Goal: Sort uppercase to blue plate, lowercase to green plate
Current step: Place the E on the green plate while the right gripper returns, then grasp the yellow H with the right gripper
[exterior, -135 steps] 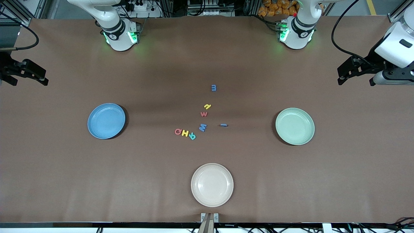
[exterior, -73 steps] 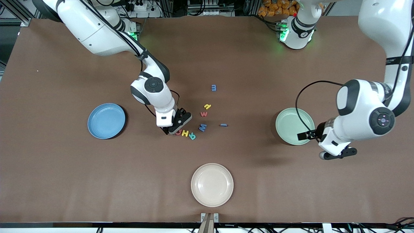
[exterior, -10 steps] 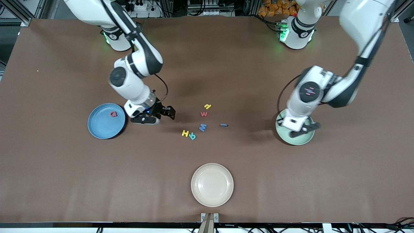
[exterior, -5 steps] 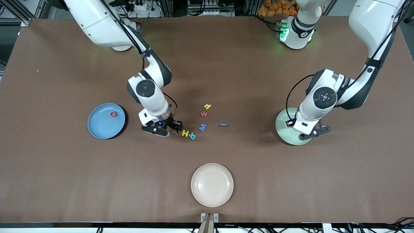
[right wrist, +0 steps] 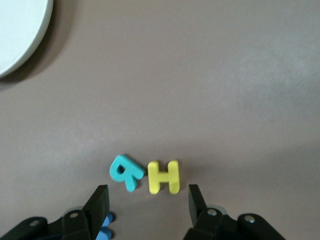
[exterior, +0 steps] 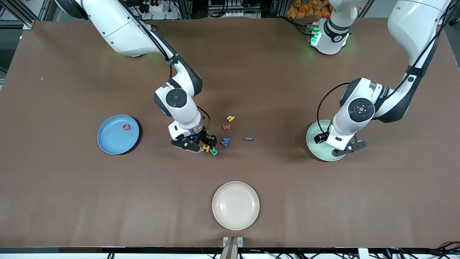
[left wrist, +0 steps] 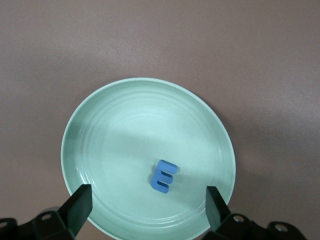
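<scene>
Just let go over the green plate (left wrist: 90, 130), left tool (left wrist: 147, 200) spread wide with the blue m (left wrist: 163, 176) lying inside, while right tool (right wrist: 145, 202), spread and empty, drops toward the yellow H (right wrist: 163, 177) beside the teal R (right wrist: 125, 172) mid-bench — one lowercase sorted, uppercase next.

Brown table (exterior: 72, 201), blue plate (exterior: 107, 142), green plate (exterior: 312, 142), cream plate (exterior: 235, 205), loose foam letters (exterior: 225, 141)
</scene>
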